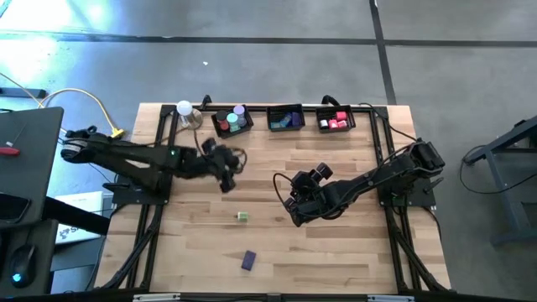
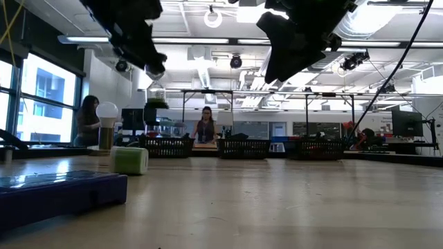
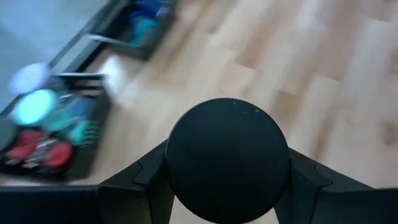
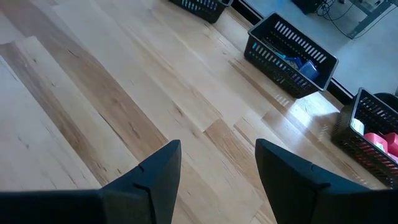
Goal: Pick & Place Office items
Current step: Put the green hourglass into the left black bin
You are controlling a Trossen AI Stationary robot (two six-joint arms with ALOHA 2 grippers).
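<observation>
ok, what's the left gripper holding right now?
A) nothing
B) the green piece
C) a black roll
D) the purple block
C: in the left wrist view a round black roll sits clamped between the left gripper's fingers, while the purple block and the green piece lie loose on the table.
</observation>
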